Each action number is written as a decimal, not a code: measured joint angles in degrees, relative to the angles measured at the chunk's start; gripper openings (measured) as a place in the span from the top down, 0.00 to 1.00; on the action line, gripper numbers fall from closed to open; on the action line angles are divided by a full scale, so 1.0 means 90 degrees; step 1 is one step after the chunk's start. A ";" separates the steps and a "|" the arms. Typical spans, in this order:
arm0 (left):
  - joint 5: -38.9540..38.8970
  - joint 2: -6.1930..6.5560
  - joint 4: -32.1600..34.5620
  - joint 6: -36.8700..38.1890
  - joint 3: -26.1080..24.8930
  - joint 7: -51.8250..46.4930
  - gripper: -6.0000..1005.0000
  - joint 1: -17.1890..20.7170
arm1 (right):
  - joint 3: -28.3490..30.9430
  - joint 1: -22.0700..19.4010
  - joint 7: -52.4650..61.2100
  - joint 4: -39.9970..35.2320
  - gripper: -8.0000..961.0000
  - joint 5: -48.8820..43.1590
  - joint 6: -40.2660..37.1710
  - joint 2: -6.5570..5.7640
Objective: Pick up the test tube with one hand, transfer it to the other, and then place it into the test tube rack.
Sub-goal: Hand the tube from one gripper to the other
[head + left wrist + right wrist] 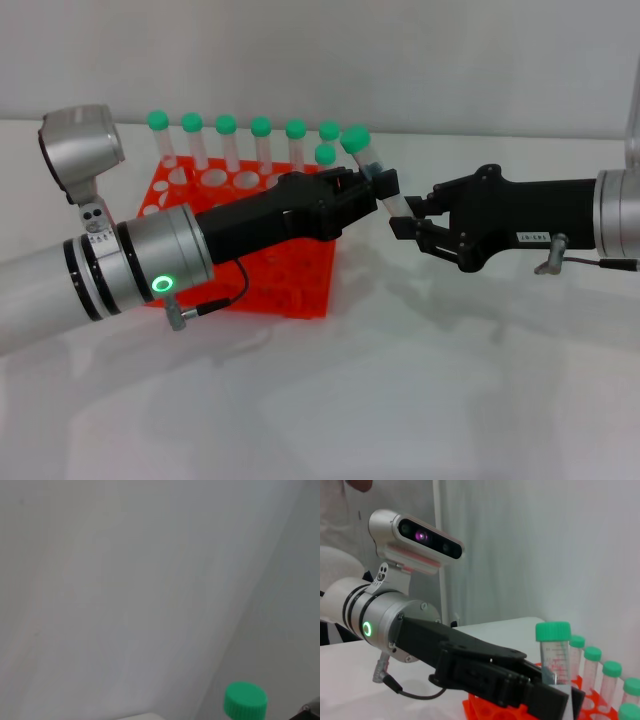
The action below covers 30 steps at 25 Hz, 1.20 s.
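1. The white table (420, 400) lies under both arms, with the action up above it.
2. The left arm (120, 275) comes in high over the rack, a green ring lit on its silver wrist, its wrist camera (80, 145) sticking up beside the rack's near corner.
3. The right arm (560, 220) reaches in from the opposite side, level with the left one, the two meeting nose to nose.
4. The test tube rack (290, 280), bright orange, sits directly beneath and behind the left gripper; a row of green-capped tubes (226, 140) stands along its far edge, just beyond that gripper.
5. The left gripper (375, 190) is closing on the test tube, about mid-body; in the right wrist view the black fingers (540, 695) wrap the clear wall below the cap.
6. The right gripper (408, 215) has the tips of its thin fingers right at the tube's lower end, just beside the left gripper; I cannot tell whether they touch it.
7. The test tube (375, 175) hangs in the air between the two grippers, tilted, green cap (552, 631) up and leaning toward the rack, lower end toward the right gripper.
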 joint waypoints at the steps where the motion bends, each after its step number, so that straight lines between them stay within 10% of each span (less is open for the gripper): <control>1: 0.0000 0.0000 0.0000 -0.0007 0.0000 0.0000 0.60 0.0001 | 0.0000 -0.0010 0.0000 0.0002 0.79 -0.0012 -0.0009 -0.0002; 4: 0.0001 0.0000 0.0000 -0.0018 0.0000 0.0001 0.76 0.0001 | 0.0001 -0.0031 0.0000 0.0040 0.79 0.0007 -0.0070 -0.0009; 25: -0.0016 0.0004 0.0061 -0.0009 -0.0007 0.0033 0.78 0.0002 | 0.0101 -0.0047 0.0062 0.0352 0.73 -0.0080 -0.0115 -0.0054; 30: -0.0016 0.0025 0.0156 0.0027 -0.0047 0.0084 0.78 0.0001 | 0.0290 -0.0083 0.0060 0.0596 0.52 -0.0079 -0.0112 -0.0061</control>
